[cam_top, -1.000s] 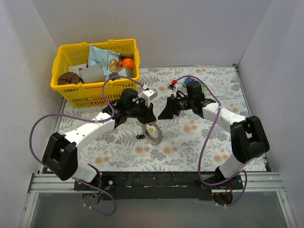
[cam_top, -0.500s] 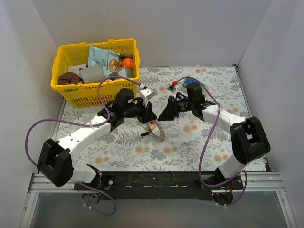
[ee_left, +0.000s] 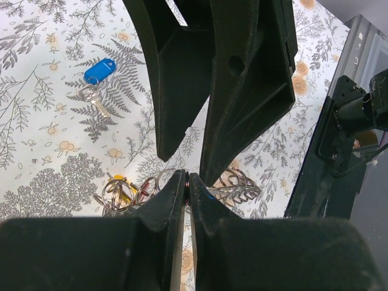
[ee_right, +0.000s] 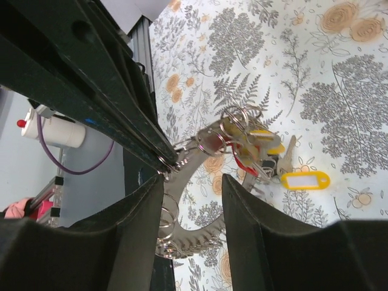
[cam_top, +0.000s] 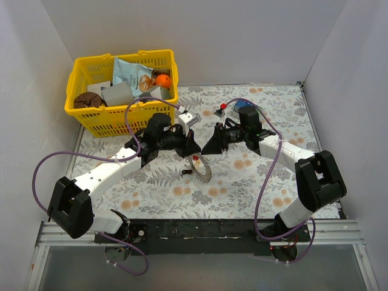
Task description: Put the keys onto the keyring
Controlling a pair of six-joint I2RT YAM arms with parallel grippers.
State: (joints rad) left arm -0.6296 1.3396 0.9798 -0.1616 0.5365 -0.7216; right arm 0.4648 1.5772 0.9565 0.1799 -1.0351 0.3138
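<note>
My left gripper (cam_top: 189, 149) is shut on the edge of the keyring (cam_top: 199, 168), a ridged metal hoop held tilted well above the table. In the left wrist view the jaws (ee_left: 187, 177) pinch its thin edge. In the right wrist view the keyring (ee_right: 203, 229) curves between my open right gripper's (ee_right: 193, 179) fingers, with small split rings on it. A bunch of keys (ee_right: 248, 142) with yellow and red heads hangs at the hoop. A yellow-tagged key (ee_right: 303, 180) and a blue-tagged key (ee_left: 100, 71) lie on the table. My right gripper (cam_top: 212, 145) faces the left one closely.
A yellow basket (cam_top: 82, 112) with a blue-green packet and other items stands at the back left. A red-headed item (cam_top: 222, 107) and a blue tag (cam_top: 245, 105) lie behind the right arm. White walls enclose the flowered mat.
The left arm has shifted its elbow leftward and the keyring has tilted and swung a little to the right. The right gripper has stayed close in front of it.
</note>
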